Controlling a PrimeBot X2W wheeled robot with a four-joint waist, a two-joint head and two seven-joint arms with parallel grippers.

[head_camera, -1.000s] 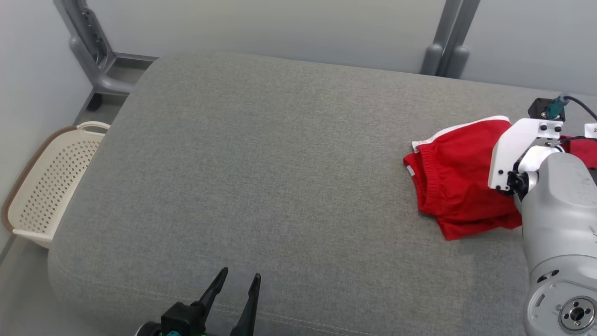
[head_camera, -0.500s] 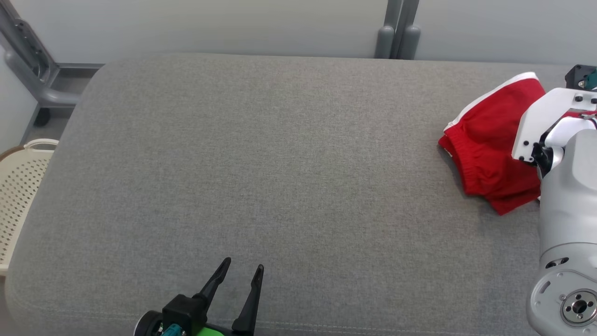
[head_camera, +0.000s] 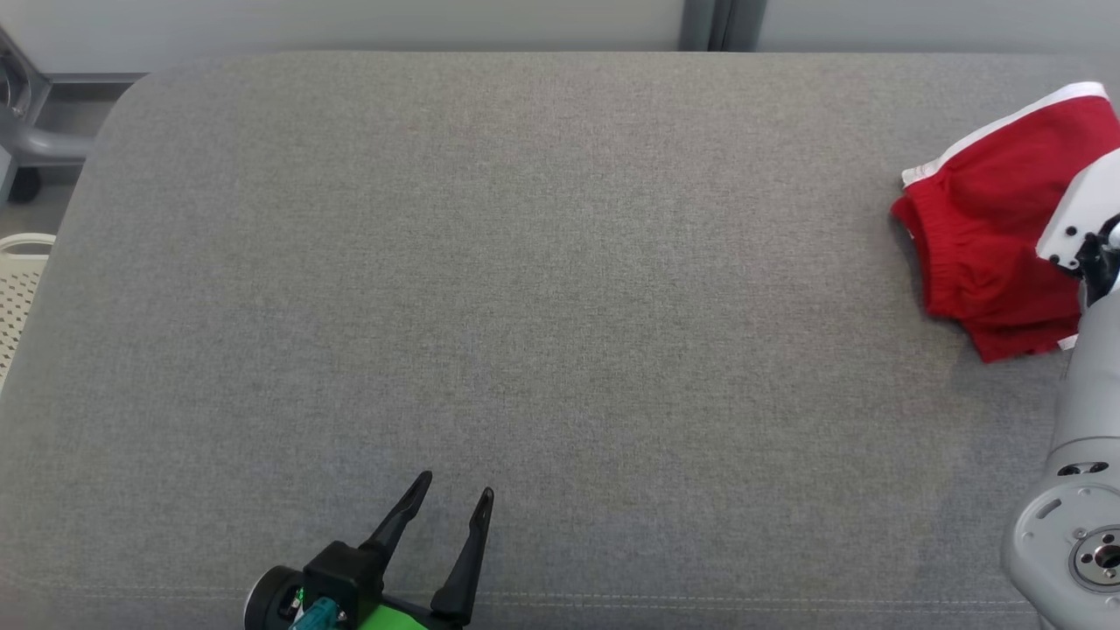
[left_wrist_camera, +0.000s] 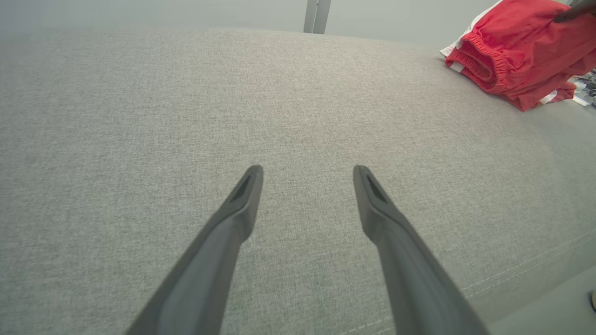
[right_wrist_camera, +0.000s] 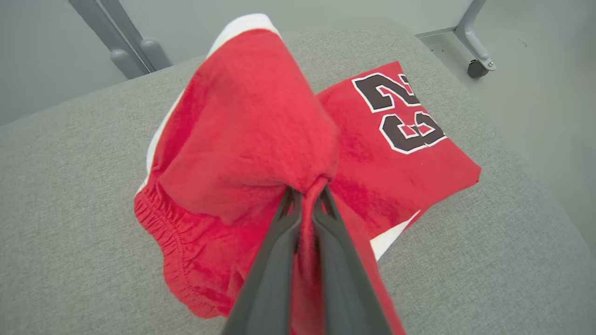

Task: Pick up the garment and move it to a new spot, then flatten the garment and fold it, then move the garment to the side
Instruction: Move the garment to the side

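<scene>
Red garment [head_camera: 980,236] w/ white trim is lying at the far right of the head view, upper-right area, on the grey cushion [head_camera: 525,289]. R gripper [right_wrist_camera: 307,191] is pinching a bunch of the red fabric, jaws nearly together w/ cloth clamped in the gap. In the R wrist view the fabric is tenting up over the tips at frame centre. A flatter part w/ a black-and-white number print [right_wrist_camera: 400,114] is lying right of centre on the cushion. Elastic waistband [right_wrist_camera: 158,218] is showing at lower left there. Pale forearm [head_camera: 1085,394] of the R arm is covering the garment's right edge in the head view. L gripper [head_camera: 456,486] is showing at bottom, left of centre, fingers spread apart, gripping nothing, well apart from the garment. In the L wrist view the garment [left_wrist_camera: 512,46] is sitting in the upper-right corner. Cream basket [head_camera: 16,289] is peeking in at the left edge.
</scene>
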